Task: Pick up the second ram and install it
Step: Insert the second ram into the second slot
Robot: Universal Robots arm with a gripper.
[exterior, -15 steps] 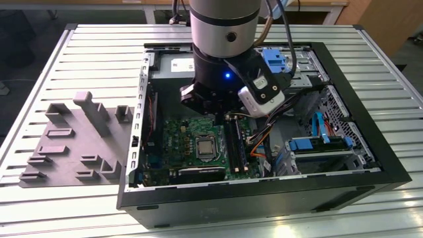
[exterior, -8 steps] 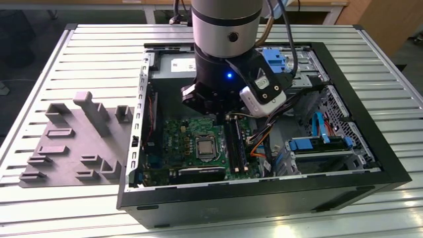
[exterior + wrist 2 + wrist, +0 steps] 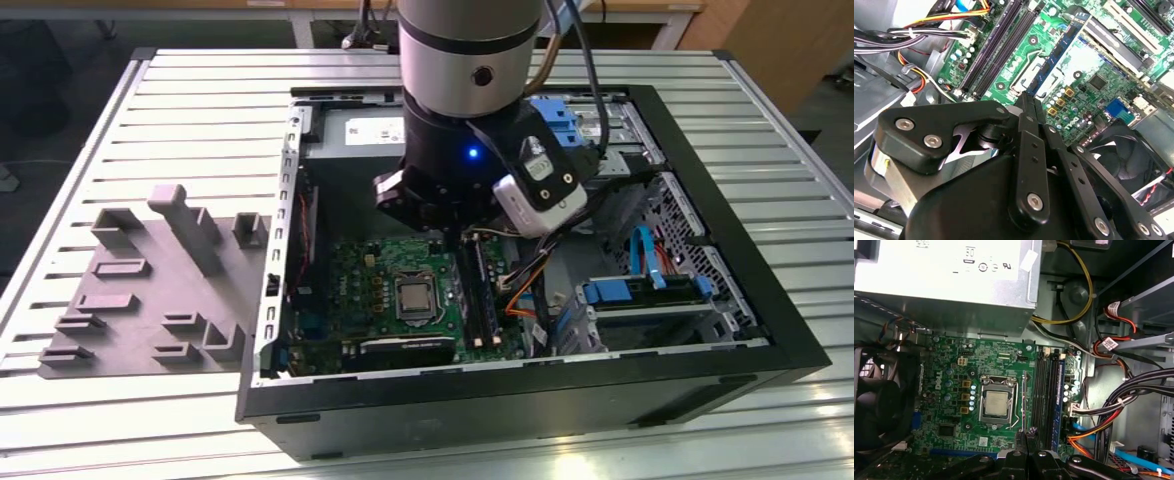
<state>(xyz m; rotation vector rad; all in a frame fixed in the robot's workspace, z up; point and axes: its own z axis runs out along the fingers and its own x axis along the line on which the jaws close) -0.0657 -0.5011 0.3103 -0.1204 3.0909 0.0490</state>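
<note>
In the second wrist view the gripper (image 3: 1026, 100), made of matte black bolted links, has its narrow fingers pressed together with a memory stick held between them. It hangs above the glossy green motherboard (image 3: 1074, 55). In the exterior view, what appears to be the second ram (image 3: 478, 295), a long thin dark board, is held on edge in the gripper's fingers. Beside the black steel case (image 3: 534, 400) lies a grey blocky holder tray (image 3: 147, 290).
</note>
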